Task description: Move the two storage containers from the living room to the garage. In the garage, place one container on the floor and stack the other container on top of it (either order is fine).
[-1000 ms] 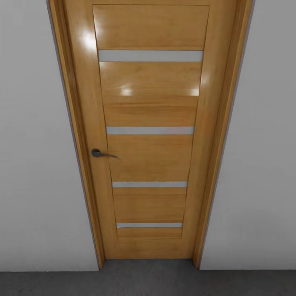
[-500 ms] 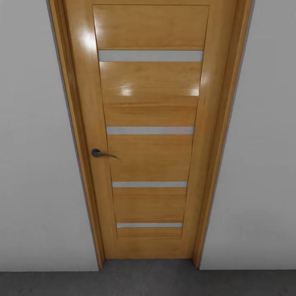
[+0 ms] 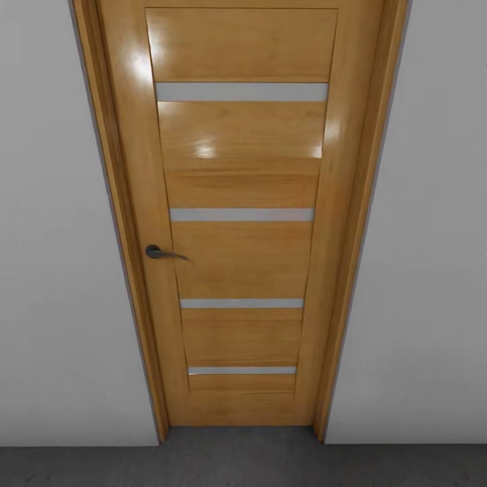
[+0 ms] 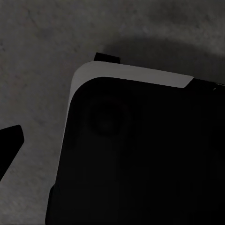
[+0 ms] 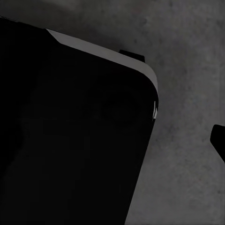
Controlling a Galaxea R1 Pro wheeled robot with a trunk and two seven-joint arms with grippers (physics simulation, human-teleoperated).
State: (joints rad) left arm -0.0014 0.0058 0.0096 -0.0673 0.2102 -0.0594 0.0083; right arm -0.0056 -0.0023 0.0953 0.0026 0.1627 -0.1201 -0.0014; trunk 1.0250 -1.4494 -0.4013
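Right now I face a shut wooden door [image 3: 240,216] with its handle [image 3: 159,253] at the left — dark grey floor [image 3: 243,467] underfoot. I judge I'm still in transit; next, the door must open. No containers are in sight, and I cannot tell my jaws' state — both wrist views are dark.

glare on door [image 3: 237,145], dim wrist cams

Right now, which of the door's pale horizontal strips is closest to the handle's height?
The second strip from the top, just above the lever handle; the third strip sits clearly lower.
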